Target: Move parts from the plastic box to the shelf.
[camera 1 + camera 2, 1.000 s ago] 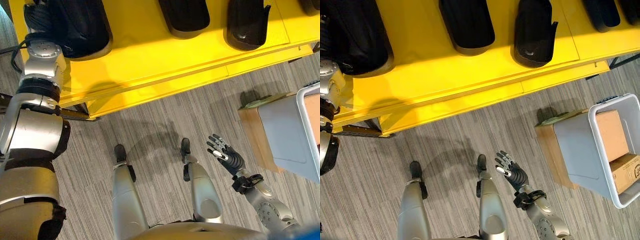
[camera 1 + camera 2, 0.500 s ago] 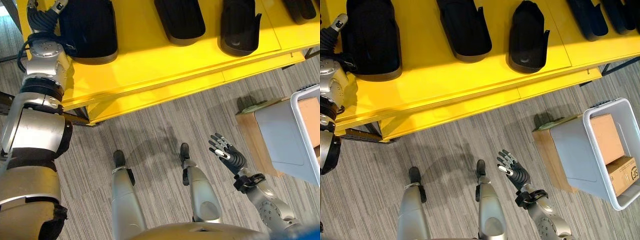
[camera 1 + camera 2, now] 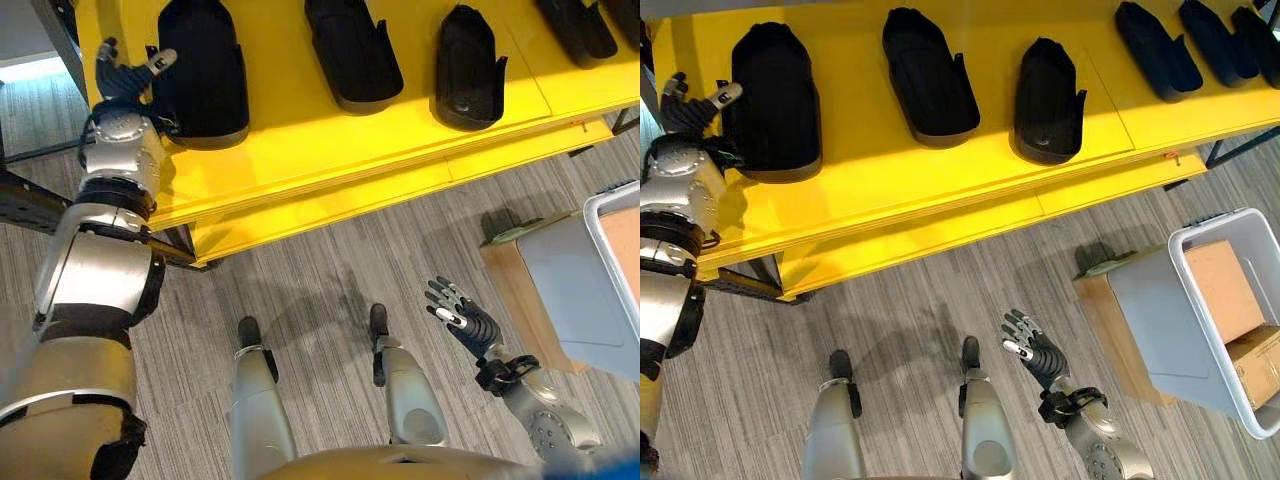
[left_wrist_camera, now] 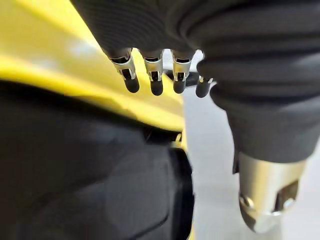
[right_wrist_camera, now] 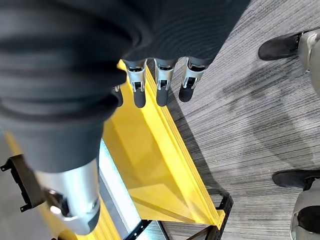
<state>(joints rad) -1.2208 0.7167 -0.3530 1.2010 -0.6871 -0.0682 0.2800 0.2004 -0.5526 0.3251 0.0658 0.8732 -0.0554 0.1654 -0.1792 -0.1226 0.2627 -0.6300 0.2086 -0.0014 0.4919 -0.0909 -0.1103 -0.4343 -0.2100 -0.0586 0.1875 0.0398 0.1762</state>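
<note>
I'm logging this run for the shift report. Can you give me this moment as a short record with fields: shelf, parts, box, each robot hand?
shelf: yellow shelf, top level in view
parts: black parts lie in a row on the shelf
box: grey plastic box at robot's right, cardboard boxes inside
left robot hand: open, beside the leftmost black part; contact unclear
right robot hand: open, empty, high over the floor

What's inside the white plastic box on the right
In the white plastic box, two brown cardboard cartons show, one beside the other. The box's near wall and the view's edge hide whatever lies beneath or past them.
</note>
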